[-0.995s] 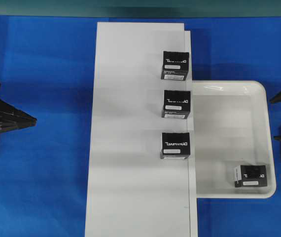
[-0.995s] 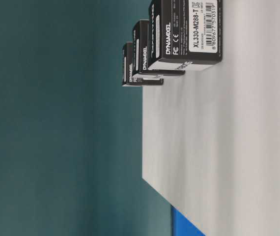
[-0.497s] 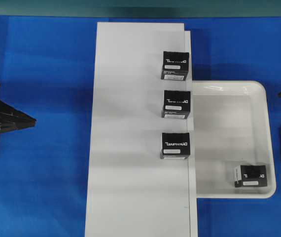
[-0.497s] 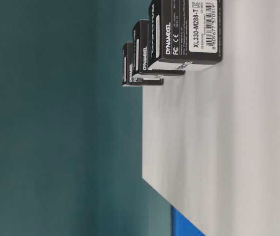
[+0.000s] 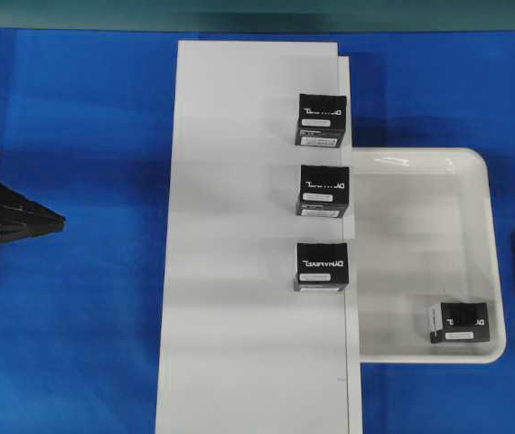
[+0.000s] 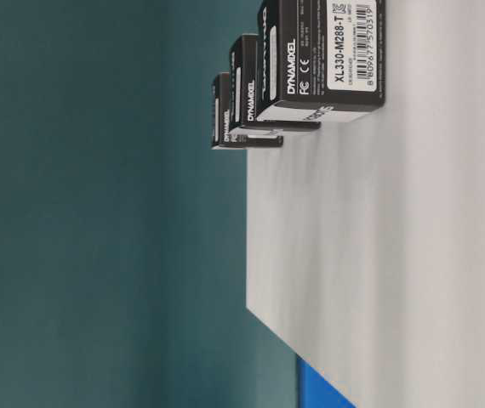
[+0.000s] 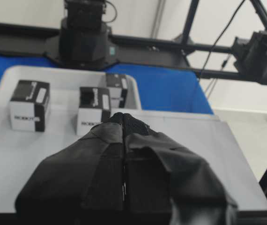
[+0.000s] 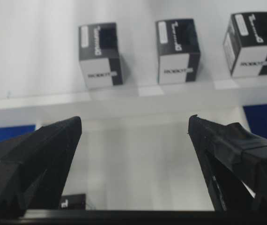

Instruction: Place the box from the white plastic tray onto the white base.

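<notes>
Three black boxes with white lettering stand in a row along the right side of the white base. A further black box with a white label on its end lies in the near right corner of the white plastic tray. My left gripper is shut and empty, hovering over the blue table left of the base. My right gripper is open and empty, off the tray's right rim and facing the row of boxes. In the right wrist view the tray's box sits low, beside the left finger.
The tray butts against the base's right edge. Blue table surrounds both. The table-level view shows the three boxes lined up on the base against a teal wall. Black frame bars and a camera mount stand beyond the tray.
My right gripper has drawn back to the right, almost out of the overhead view. The left gripper and all the boxes are where they were.
</notes>
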{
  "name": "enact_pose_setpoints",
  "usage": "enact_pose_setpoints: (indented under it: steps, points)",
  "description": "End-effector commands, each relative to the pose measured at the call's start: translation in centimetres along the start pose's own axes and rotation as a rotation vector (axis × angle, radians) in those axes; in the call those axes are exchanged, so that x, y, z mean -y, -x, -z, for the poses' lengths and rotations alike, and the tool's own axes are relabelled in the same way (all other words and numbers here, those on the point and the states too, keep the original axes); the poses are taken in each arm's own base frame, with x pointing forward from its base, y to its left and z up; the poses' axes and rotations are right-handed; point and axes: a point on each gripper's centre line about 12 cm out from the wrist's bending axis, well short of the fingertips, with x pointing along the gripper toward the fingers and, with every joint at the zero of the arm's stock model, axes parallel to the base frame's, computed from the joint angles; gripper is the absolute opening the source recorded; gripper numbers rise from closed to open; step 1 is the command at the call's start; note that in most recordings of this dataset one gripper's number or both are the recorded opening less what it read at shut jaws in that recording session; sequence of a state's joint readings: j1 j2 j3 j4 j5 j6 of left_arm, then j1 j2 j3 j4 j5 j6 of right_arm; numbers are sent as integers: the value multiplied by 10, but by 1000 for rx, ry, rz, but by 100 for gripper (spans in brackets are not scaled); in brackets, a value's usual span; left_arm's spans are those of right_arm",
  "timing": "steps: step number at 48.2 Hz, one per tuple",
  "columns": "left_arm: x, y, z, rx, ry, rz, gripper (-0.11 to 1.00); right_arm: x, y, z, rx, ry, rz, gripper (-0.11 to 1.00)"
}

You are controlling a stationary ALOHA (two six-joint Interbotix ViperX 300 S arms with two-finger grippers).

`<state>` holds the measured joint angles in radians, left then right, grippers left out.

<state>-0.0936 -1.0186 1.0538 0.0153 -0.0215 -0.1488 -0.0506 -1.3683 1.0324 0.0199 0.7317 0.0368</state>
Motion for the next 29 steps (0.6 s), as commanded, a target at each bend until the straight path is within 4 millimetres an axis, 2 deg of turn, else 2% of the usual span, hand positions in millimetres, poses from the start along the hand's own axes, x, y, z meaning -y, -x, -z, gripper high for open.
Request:
enact_pose_setpoints:
  steps: [1,17,29]
  points:
    - [2,-1,-12,29,2,4,-7,0,1,-3,20,-6,-2,99]
    - [1,0,-7,-15,8,-3,-7,0,0,-3,29,-3,0,99]
    - [2,5,-11,8,2,2,-7,0,-6,-4,57,-2,-2,99]
